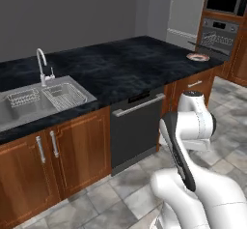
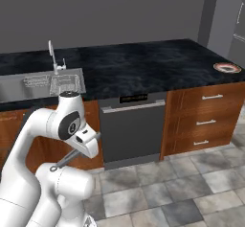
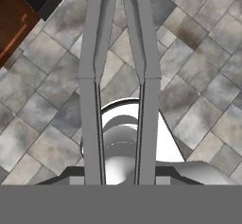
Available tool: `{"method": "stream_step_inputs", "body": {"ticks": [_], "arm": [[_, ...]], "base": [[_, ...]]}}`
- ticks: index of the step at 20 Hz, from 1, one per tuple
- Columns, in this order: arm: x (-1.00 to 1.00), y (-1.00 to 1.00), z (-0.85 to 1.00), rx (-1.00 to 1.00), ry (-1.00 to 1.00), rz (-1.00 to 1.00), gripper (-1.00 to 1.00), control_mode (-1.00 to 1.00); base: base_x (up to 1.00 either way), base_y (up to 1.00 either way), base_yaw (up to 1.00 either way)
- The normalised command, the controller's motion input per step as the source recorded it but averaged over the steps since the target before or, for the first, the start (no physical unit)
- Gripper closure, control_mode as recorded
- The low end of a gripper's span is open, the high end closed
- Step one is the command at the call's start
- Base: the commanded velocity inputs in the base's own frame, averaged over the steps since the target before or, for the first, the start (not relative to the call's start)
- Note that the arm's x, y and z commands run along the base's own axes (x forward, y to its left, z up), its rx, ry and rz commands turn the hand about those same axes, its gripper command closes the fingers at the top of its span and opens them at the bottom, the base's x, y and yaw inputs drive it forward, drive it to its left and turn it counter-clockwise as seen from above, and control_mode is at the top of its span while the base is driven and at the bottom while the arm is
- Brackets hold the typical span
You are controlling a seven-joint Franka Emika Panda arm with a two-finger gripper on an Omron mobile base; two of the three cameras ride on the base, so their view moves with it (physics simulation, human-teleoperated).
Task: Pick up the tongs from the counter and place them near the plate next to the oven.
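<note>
In the hand view I see the tongs (image 3: 118,76) running up from between the fingertips of the gripper (image 3: 119,180), their two silver arms side by side and pointing away from the camera over the grey floor tiles (image 3: 198,76). The fingers look closed in on the tongs, holding them around the middle, which I judge is a sensible grip: the joined end sticks out ahead of the hand and can be laid down flat later. In the right base view the tongs (image 2: 76,155) stick out as a thin grey bar below the folded arm, low in front of the cabinets, so the hand is tucked in close to the body, probably to keep the load safe while the base travels.

The counter (image 1: 120,68) stretches past the sink (image 1: 29,102) and the dishwasher front (image 1: 137,126). The plate (image 1: 198,57) sits at the far right end of the counter, just beside the oven (image 1: 219,35) set in the wooden wall unit. The plate (image 2: 227,67) is well apart from the gripper, so I judge the carry is only partly done; I need to bring the arm up over the counter edge and set the tongs down beside the plate, not on it
</note>
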Motion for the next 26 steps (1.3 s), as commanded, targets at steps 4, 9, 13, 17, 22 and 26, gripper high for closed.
{"method": "stream_step_inputs", "body": {"ticks": [4,9,13,17,22,26], "arm": [[0.0,0.0,0.0,0.0,0.0,0.0,1.0,1.0],[0.0,0.0,0.0,0.0,0.0,0.0,1.0,1.0],[0.0,0.0,0.0,0.0,0.0,0.0,1.0,1.0],[0.0,0.0,0.0,0.0,0.0,0.0,1.0,1.0],[0.0,0.0,0.0,0.0,0.0,0.0,1.0,1.0],[0.0,0.0,0.0,0.0,0.0,0.0,1.0,1.0]], "base": [[1.0,-0.85,-0.13],[0.99,-0.99,-0.02],[0.88,-1.0,0.0],[0.84,-1.0,0.02],[0.84,-0.97,0.07],[0.85,-0.8,0.15]]}}
